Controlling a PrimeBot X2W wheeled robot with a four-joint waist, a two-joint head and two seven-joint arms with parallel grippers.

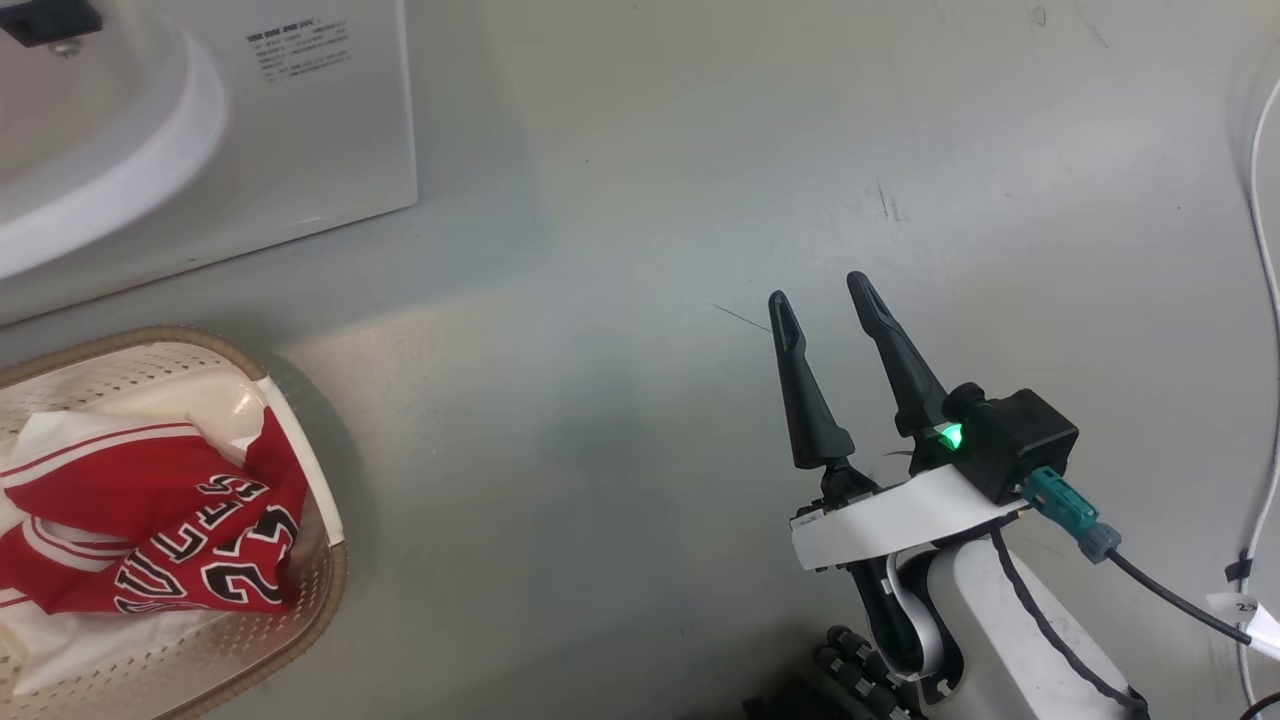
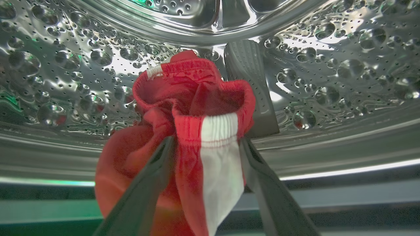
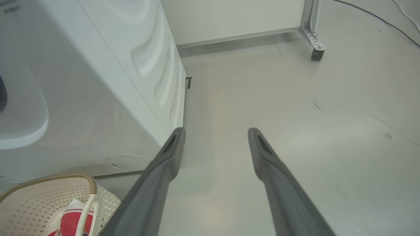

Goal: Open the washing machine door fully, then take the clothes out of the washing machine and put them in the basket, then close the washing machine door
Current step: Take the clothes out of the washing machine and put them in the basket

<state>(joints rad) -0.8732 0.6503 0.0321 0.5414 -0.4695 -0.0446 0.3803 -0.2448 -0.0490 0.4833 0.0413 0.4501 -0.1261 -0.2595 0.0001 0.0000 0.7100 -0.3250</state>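
Note:
Inside the steel drum, a bunched red piece of the clothes (image 2: 183,108) with a white band lies between my left gripper's (image 2: 206,141) two spread fingers, which flank it on both sides. The jaws stand open around the cloth, not pinched on it. A red jersey (image 1: 150,530) with black-and-white lettering lies in the cream basket (image 1: 310,480) at the lower left, also visible as the basket (image 3: 42,196) in the right wrist view. My right gripper (image 1: 825,298) hangs open and empty over bare floor, right of the basket. The washing machine (image 1: 330,130) stands at the upper left, with the door's white ring (image 1: 170,150) swung out in front of it.
The drum has a grey ribbed paddle (image 2: 249,85) just behind the cloth. A wheeled white panel (image 3: 315,49) stands behind the machine. A white cable (image 1: 1262,250) runs along the right edge of the grey floor (image 1: 620,300).

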